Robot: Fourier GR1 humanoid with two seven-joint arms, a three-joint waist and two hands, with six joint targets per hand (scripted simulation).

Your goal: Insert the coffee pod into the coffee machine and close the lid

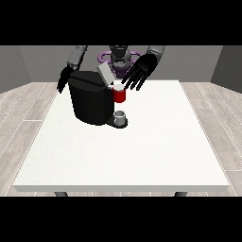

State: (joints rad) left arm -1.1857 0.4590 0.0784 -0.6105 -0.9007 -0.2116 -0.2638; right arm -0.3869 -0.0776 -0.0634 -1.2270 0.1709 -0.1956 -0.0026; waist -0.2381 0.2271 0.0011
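A black coffee machine (91, 101) stands on the white table (142, 151) at the left of the middle. Its red pod holder (119, 95) sticks out to the right, and something white shows in its top. The grey lid (105, 73) is raised and tilted back. A small grey cup (120, 116) sits on the machine's base under the holder. The hand at the view's right (140, 71) hangs just above and right of the holder, fingers spread and straight, holding nothing. The hand at the view's left (63, 79) hangs behind the machine's left edge, partly hidden.
The table's near half and right side hold nothing else. A purple and grey part of the robot's body (113, 56) shows behind the machine. Grey wood floor surrounds the table.
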